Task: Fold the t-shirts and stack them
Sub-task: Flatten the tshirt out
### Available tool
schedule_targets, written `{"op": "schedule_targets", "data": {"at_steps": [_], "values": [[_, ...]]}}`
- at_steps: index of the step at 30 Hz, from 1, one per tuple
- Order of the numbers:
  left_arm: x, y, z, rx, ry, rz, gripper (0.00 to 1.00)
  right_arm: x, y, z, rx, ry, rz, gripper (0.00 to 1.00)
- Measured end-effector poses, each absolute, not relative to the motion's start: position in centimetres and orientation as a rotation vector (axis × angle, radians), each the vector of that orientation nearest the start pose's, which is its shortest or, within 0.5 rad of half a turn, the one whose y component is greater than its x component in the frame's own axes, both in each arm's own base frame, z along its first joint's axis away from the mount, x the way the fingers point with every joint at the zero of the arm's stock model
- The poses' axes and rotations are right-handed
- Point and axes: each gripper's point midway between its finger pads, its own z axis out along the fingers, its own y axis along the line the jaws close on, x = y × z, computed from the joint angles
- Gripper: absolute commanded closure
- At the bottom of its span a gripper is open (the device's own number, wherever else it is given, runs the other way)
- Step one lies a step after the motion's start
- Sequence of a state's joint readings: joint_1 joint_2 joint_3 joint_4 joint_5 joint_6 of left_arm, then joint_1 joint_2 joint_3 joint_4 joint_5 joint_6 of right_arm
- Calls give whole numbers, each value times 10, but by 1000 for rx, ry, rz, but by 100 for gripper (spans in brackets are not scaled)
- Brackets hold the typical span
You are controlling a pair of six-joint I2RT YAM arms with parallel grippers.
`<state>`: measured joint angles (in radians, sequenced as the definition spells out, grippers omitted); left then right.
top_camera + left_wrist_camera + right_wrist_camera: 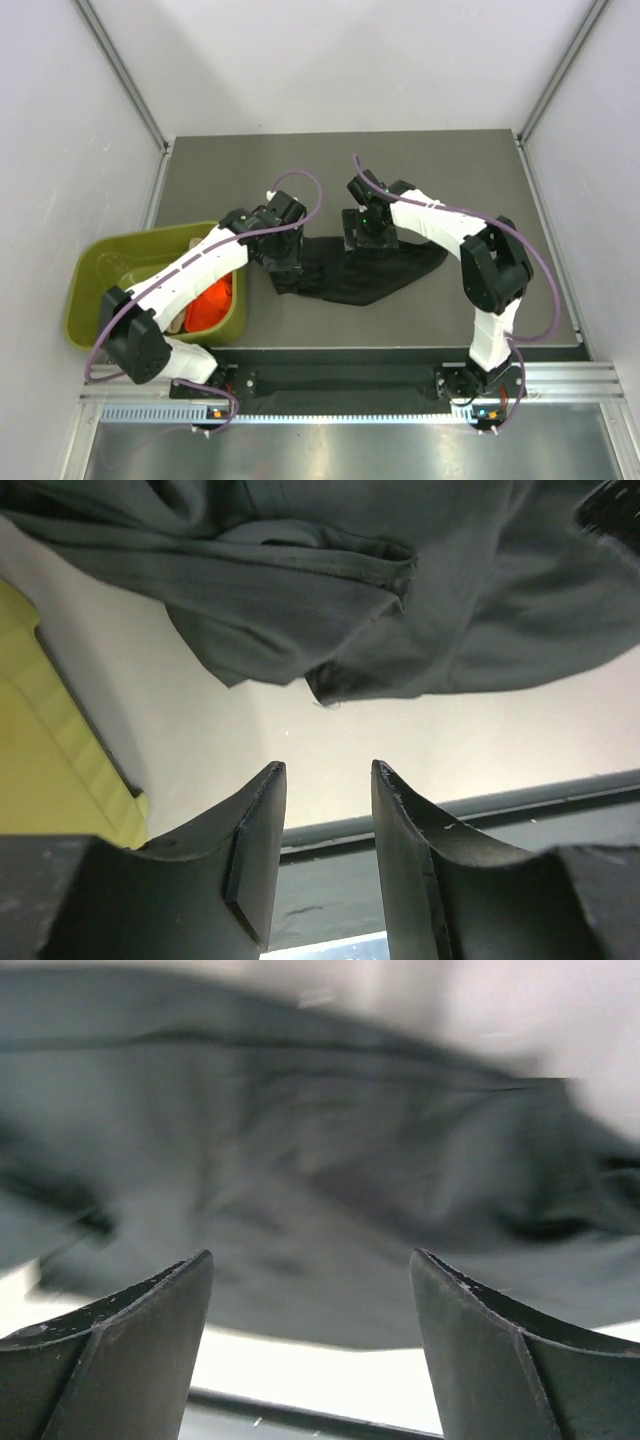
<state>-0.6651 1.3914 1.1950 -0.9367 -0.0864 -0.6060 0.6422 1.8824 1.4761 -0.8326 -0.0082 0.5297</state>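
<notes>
Soft black tee (385,274) lies crumpled w/ wavy folds on matte table (470,180).

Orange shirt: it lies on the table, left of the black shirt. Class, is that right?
Not quite. The top view shows the orange shirt in the green tub, not on the table; it is left of the black shirt.

Overhead camera looks down; both wrist cameras closely face the black t-shirt (350,275).
</notes>
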Motion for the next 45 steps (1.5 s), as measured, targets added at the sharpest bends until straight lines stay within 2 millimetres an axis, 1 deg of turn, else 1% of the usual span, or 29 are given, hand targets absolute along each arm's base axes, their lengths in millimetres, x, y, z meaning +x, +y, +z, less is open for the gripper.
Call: {"op": "schedule_targets", "data": {"at_steps": [4, 7, 10, 11, 13, 14, 15, 16, 17, 20, 22, 23, 24, 26, 27, 28, 29, 30, 31, 32, 33, 34, 35, 37, 38, 39, 40, 42, 45], "values": [[238, -193, 130, 97, 2751, -213, 57, 315, 223, 57, -59, 2865, 80, 22], [240, -193, 120, 129, 2779, -177, 58, 315, 201, 47, -9, 2867, -24, 26], [243, -196, 111, 156, 2805, -153, 59, 311, 183, 37, 13, 2884, -100, 46], [245, -197, 110, 165, 2809, -149, 59, 311, 178, 34, 21, 2887, -116, 56], [249, -200, 108, 178, 2813, -146, 60, 311, 172, 32, 38, 2889, -137, 64], [251, -202, 108, 183, 2814, -145, 60, 312, 170, 31, 50, 2888, -140, 80], [253, -203, 108, 186, 2814, -144, 61, 313, 165, 29, 63, 2889, -148, 91], [254, -205, 108, 188, 2814, -144, 62, 313, 161, 28, 74, 2891, -157, 99], [256, -206, 108, 192, 2812, -144, 62, 313, 156, 26, 99, 2894, -164, 100], [259, -208, 106, 204, 2816, -143, 62, 310, 132, 28, 191, 2889, -176, 99], [258, -210, 105, 215, 2824, -152, 62, 301, 105, 34, 275, 2883, -196, 90], [257, -211, 104, 222, 2830, -164, 62, 297, 90, 38, 324, 2876, -202, 78], [256, -212, 104, 227, 2833, -172, 60, 292, 73, 43, 380, 2869, -213, 68], [255, -216, 104, 235, 2843, -195, 59, 286, 45, 54, 457, 2842, -238, 51], [255, -217, 103, 237, 2846, -198, 59, 284, 33, 59, 484, 2829, -259, 48], [257, -220, 103, 241, 2847, -205, 59, 283, 27, 63, 485, 2820, -277, 45], [259, -222, 103, 244, 2850, -209, 59, 282, 26, 66, 458, 2820, -285, 34], [262, -225, 102, 246, 2852, -216, 59, 283, 31, 69, 416, 2823, -282, 29], [264, -228, 100, 248, 2856, -218, 62, 285, 39, 73, 363, 2823, -277, 27], [266, -230, 98, 247, 2860, -215, 63, 289, 56, 78, 272, 2819, -245, 24], [268, -231, 97, 245, 2863, -210, 65, 295, 76, 85, 181, 2811, -197, 24], [270, -231, 96, 239, 2864, -201, 68, 301, 99, 93, 90, 2798, -146, 26], [272, -231, 96, 230, 2863, -191, 69, 308, 124, 102, 9, 2775, -93, 32], [275, -228, 97, 204, 2847, -160, 71, 323, 180, 115, -130, 2726, 62, 39], [277, -226, 100, 187, 2834, -155, 72, 324, 202, 118, -178, 2716, 121, 44], [278, -223, 105, 169, 2811, -143, 72, 323, 224, 120, -222, 2710, 187, 47], [279, -220, 111, 153, 2789, -138, 73, 319, 244, 117, -263, 2715, 245, 48], [277, -211, 130, 113, 2725, -146, 73, 308, 265, 106, -311, 2750, 308, 49], [273, -199, 164, 49, 2601, -200, 73, 294, 279, 85, -351, 2817, 332, 47]]}}
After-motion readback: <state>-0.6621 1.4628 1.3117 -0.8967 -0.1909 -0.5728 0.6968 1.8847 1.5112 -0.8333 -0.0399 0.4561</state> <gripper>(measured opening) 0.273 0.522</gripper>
